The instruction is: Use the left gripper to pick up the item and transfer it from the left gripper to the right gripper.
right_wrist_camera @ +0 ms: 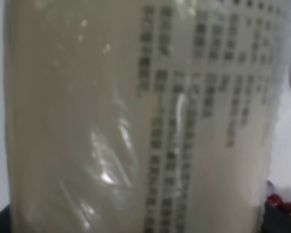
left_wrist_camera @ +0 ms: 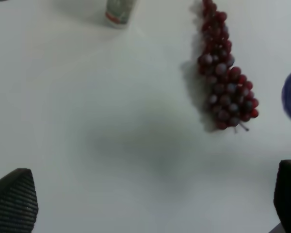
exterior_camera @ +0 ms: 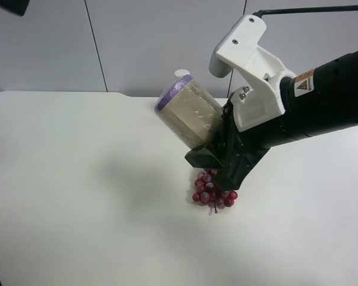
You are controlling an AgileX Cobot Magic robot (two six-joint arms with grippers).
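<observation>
The right pincer (exterior_camera: pixel 210 149) is pinching the canister (exterior_camera: pixel 188 113) by its base at upper centre of the high view, tilting it above the grape bunch (exterior_camera: pixel 213 190) on the tabletop (exterior_camera: pixel 77 196). The left pincer (left_wrist_camera: pixel 150 201) is hanging spread and empty, so the handover is probably complete.

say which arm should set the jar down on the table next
Probably right. The right gripper is shut on the jar, held tilted above the table by the grapes. The left gripper is open and holds nothing, so it would need a fresh grasp.
</observation>
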